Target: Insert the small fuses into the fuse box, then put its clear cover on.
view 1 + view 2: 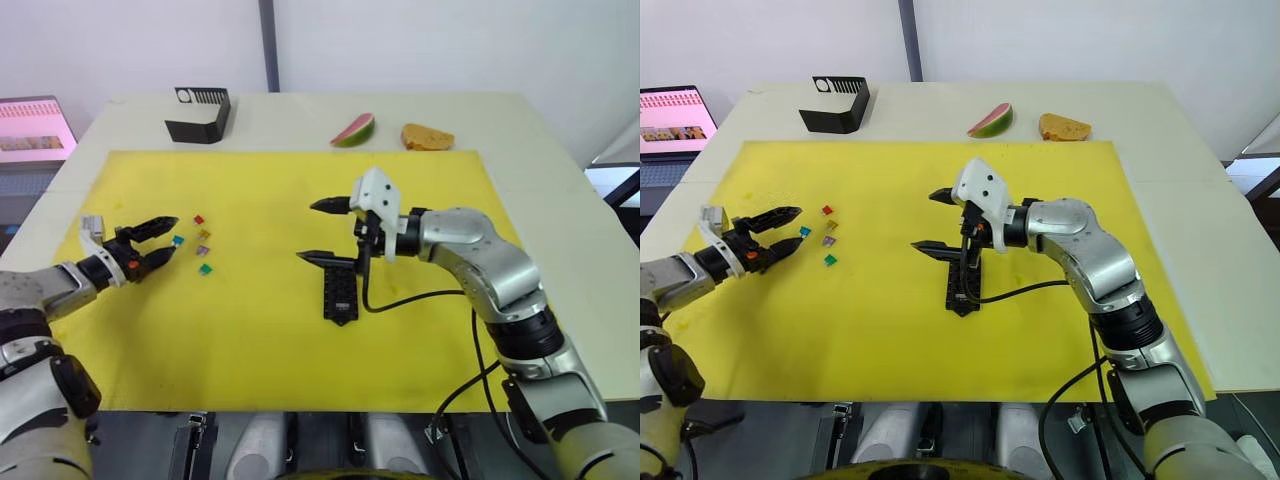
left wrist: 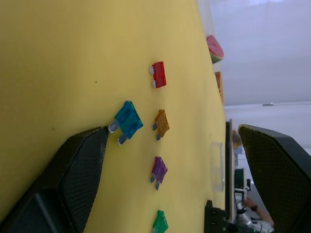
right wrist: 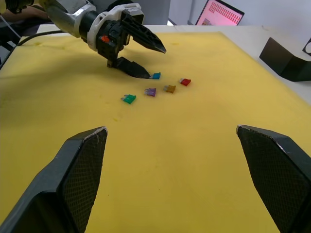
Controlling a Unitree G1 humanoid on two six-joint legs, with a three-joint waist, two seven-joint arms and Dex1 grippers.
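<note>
Yellow mat [image 1: 250,330]: blue fuse [image 2: 128,120] touching open left claw [image 1: 160,240] fingertip.

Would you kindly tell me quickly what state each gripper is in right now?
Left gripper: open, holding nothing, beside the blue fuse.
Right gripper: open, holding nothing, above the fuse box.

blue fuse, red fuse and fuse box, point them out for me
blue fuse [image 2: 129,120], left wrist view, on its plastic body
red fuse [image 2: 159,74], left wrist view, middle of its body
fuse box [image 1: 340,296], left eye view, on its slotted top

Five small fuses [image 1: 198,241] lie loose, fuse box [image 1: 340,291] empty
</note>
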